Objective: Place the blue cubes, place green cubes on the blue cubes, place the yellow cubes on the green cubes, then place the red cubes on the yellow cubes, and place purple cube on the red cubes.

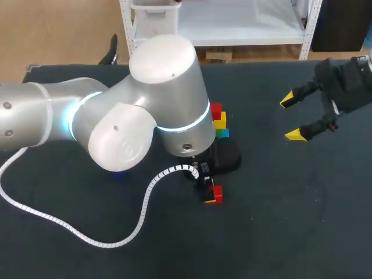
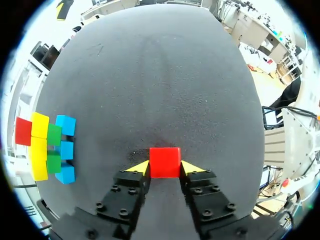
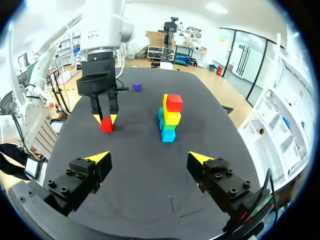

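Dark grey table (image 1: 302, 232) under the head view, with a white coiled cable (image 1: 144, 203) trailing over its near left part. From the left, the bulky left arm (image 1: 163, 75) past the middle, hiding much of the surface. Below its wrist, the left gripper (image 1: 208, 189), closed on a red cube (image 1: 217, 193) low at the table. Just behind, partly hidden by the arm, a stack (image 1: 220, 121) of coloured cubes: red on top, yellow beneath, green and blue at the foot. Far to the right, the right gripper (image 1: 292, 117) spread wide, nothing between its yellow tips, well apart from the stack. In the left wrist view, the red cube pinched from both sides by the yellow fingertips (image 2: 139, 169); cannot tell whether resting on the table or held just above it. Off to one side of the gripper, the stack seen from above: three blue cubes (image 2: 65, 149) in a row, green cubes (image 2: 53, 134) on them, yellow cubes (image 2: 40, 125) above those, one red at one end. In the right wrist view, own fingers wide apart and holding nothing; ahead, the left gripper upright over the red cube, the stack beside it, and a purple cube (image 3: 137, 86) alone on the table beyond, well apart from both.
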{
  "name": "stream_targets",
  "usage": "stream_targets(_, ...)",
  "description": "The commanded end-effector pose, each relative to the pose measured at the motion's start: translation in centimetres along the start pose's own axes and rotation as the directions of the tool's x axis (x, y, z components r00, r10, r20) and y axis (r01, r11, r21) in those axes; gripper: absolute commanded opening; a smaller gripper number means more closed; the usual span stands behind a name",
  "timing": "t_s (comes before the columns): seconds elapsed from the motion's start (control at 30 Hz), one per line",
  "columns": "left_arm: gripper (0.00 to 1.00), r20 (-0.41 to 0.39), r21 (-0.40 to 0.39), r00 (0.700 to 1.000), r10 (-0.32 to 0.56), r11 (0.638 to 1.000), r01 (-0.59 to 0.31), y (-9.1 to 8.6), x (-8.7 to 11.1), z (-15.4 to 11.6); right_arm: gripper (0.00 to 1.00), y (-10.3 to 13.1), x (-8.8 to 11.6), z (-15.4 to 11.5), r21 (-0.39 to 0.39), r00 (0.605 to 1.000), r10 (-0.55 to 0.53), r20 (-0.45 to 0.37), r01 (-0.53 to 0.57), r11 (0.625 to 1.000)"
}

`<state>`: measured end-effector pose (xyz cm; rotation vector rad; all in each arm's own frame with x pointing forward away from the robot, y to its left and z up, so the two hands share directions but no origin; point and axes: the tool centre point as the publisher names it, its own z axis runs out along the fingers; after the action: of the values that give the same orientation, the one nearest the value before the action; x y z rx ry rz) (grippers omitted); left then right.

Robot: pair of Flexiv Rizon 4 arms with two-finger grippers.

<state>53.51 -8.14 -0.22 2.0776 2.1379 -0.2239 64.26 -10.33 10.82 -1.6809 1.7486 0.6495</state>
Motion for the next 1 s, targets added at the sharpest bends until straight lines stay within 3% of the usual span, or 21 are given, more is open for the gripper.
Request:
stream_targets(0.03,0.0,0.005,-0.007,1.0,0.003,1.0,-0.003,0.2,0.1,-0.2,1.0,-0.1,0.1,0.1,-0.002,1.0,-0.001,0.004,0.001,1.0)
stream_targets(0.27,0.0,-0.002,-0.042,1.0,0.031,0.999,-0.031,1.2,1.9,-4.1,1.0,-0.1,0.1,0.1,-0.002,1.0,-0.001,0.004,0.001,1.0)
stream_targets(0.47,0.0,0.033,0.016,0.997,0.07,0.997,-0.071,1.9,4.5,-8.1,1.0,-0.1,0.1,0.1,-0.002,1.0,-0.001,0.004,0.001,1.0)
stream_targets(0.57,0.0,0.047,0.043,0.998,0.05,0.998,-0.052,2.8,6.1,-10.2,1.0,-0.1,0.1,0.1,-0.002,1.0,-0.001,0.004,0.001,1.0)
stream_targets(0.73,0.0,0.121,0.049,0.992,0.023,0.998,-0.029,5.5,8.4,-13.8,1.0,-0.1,0.1,0.1,-0.002,1.0,-0.001,0.004,0.001,1.0)
stream_targets(1.0,0.0,0.071,-0.007,0.997,0.042,0.999,-0.042,10.2,9.7,-18.3,1.0,-0.1,0.1,0.1,-0.002,1.0,-0.001,0.004,0.001,1.0)
